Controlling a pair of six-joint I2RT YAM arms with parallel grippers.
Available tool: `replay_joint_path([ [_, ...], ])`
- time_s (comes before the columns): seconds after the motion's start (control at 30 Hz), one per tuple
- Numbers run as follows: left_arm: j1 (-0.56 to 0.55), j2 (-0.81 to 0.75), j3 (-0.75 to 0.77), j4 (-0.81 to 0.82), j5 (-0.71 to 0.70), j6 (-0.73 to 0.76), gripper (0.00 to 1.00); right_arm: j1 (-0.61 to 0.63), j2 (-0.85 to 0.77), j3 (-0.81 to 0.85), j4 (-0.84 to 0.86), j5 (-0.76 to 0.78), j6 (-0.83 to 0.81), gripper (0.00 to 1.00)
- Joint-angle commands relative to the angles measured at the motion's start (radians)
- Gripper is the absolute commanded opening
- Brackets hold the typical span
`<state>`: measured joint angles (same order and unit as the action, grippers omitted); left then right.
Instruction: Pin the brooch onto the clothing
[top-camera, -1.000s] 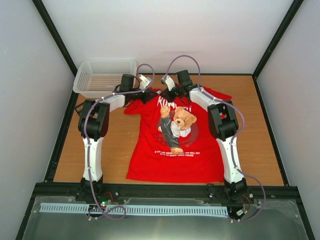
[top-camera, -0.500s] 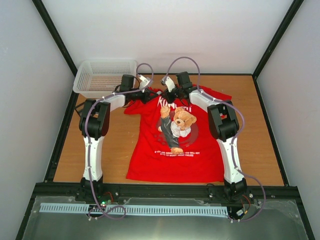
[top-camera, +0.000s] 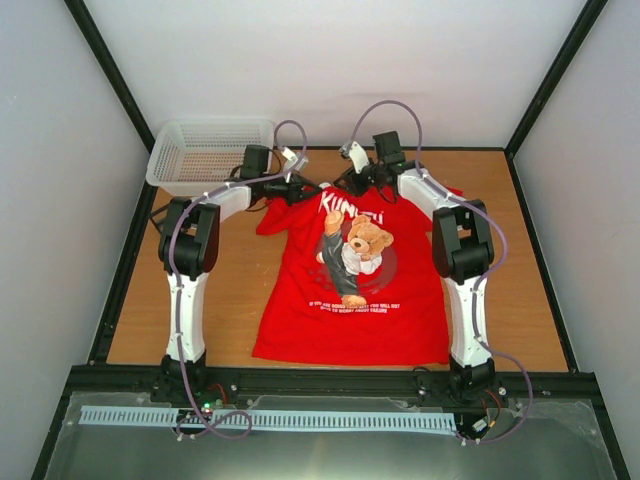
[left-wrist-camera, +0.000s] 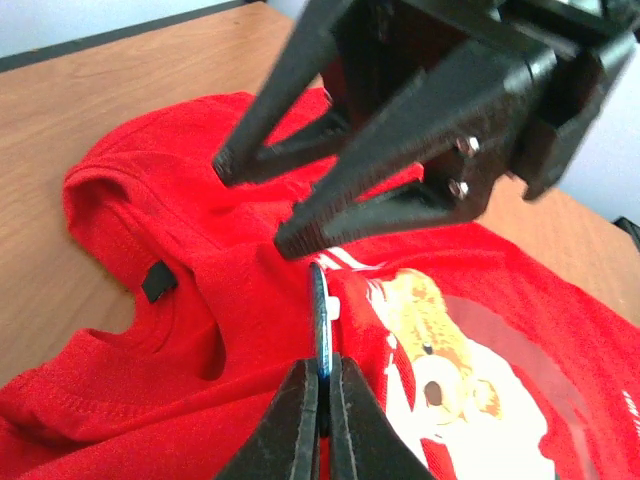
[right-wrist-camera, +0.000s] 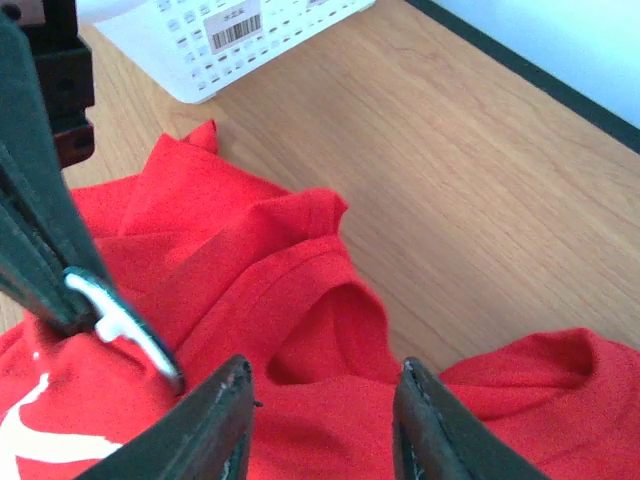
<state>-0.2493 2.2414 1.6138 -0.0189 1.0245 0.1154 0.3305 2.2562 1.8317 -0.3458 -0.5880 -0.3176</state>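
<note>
The red T-shirt (top-camera: 350, 290) lies flat on the table, with its bear print (top-camera: 355, 255) facing up. My left gripper (left-wrist-camera: 322, 385) is shut on the small dark-blue brooch (left-wrist-camera: 320, 320). It holds the brooch edge-on against the fabric just below the collar (left-wrist-camera: 150, 300). My right gripper (right-wrist-camera: 320, 405) is open and empty over the collar fold (right-wrist-camera: 330, 320). It faces the left gripper from close by, and the brooch (right-wrist-camera: 120, 325) shows at the left of its view. In the top view both grippers (top-camera: 310, 188) (top-camera: 347, 182) meet at the shirt's neck.
A white mesh basket (top-camera: 205, 155) stands at the back left, close behind the left gripper, and shows in the right wrist view (right-wrist-camera: 240, 40). Bare wooden table (top-camera: 520, 260) lies to both sides of the shirt. Black frame rails (top-camera: 130, 250) edge the table.
My right arm has swung to the right and back from the collar. The top of the shirt has shifted a little to the right. The left gripper stays at the neck.
</note>
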Motion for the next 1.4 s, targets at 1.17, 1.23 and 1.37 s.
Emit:
replay_joint_path([
  [1.17,0.004,-0.007,0.080,-0.064,0.112,0.051,0.01,-0.008,-0.052,-0.239,0.248,-0.245,0.082,0.42],
  [1.23,0.004,-0.008,0.077,-0.064,0.119,0.053,0.00,-0.005,-0.041,-0.233,0.262,-0.237,0.101,0.37],
  [1.37,0.004,-0.020,0.062,-0.047,0.112,0.055,0.01,-0.001,-0.005,-0.186,0.235,-0.240,0.122,0.19],
])
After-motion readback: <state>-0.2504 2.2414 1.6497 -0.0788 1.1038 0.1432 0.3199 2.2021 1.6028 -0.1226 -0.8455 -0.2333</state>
